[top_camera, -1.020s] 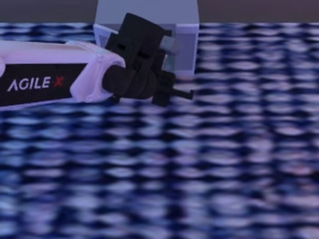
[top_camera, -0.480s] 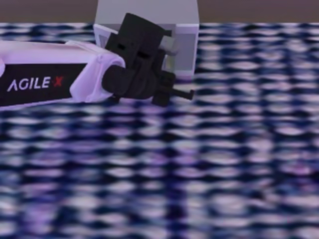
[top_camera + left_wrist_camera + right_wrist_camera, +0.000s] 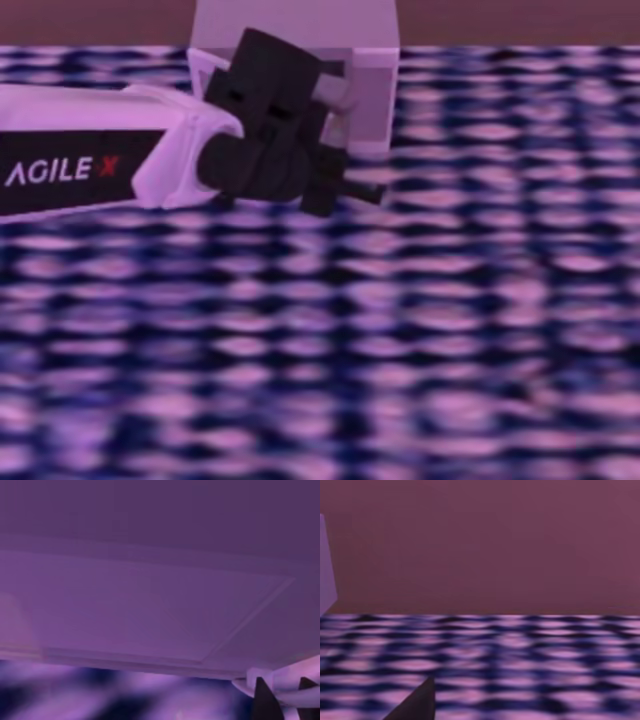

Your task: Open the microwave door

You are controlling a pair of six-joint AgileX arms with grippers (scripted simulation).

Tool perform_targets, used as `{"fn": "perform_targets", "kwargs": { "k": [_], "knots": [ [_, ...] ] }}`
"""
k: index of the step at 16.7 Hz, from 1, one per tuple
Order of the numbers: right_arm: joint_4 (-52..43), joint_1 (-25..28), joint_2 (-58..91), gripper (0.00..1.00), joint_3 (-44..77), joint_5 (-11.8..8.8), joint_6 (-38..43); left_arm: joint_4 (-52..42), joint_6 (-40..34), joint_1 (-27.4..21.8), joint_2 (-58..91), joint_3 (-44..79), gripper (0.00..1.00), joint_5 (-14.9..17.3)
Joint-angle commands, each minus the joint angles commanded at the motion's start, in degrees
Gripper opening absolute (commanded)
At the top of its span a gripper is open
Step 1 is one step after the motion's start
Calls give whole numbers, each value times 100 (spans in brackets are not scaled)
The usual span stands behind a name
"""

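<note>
The light-grey microwave [image 3: 295,22] stands at the table's far edge, in the middle. My left gripper [image 3: 335,105] is pressed against its front, covering much of the microwave door [image 3: 207,68]. In the left wrist view the door [image 3: 150,610] fills the frame. The pale handle [image 3: 295,687] sits between the dark fingertips [image 3: 262,702] of my left gripper [image 3: 285,690], which is shut on it. My right gripper [image 3: 422,705] is outside the top view and shows only as a dark tip in the right wrist view, far from the microwave [image 3: 326,565].
The narrow control panel [image 3: 372,100] sits at the front's right side, next to the gripper. A patterned blue-and-white cloth [image 3: 400,330] covers the table. A plain wall [image 3: 485,545] rises behind the table's far edge.
My left arm and gripper have shifted slightly to the left, still holding the handle. Nothing else has moved.
</note>
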Motion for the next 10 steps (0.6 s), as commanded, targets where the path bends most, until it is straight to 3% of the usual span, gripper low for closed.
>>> {"fn": "perform_targets", "kwargs": {
  "k": [10],
  "knots": [
    [0, 0, 0, 100, 0, 0, 0, 23, 126, 53, -51, -98, 0, 76]
  ]
}}
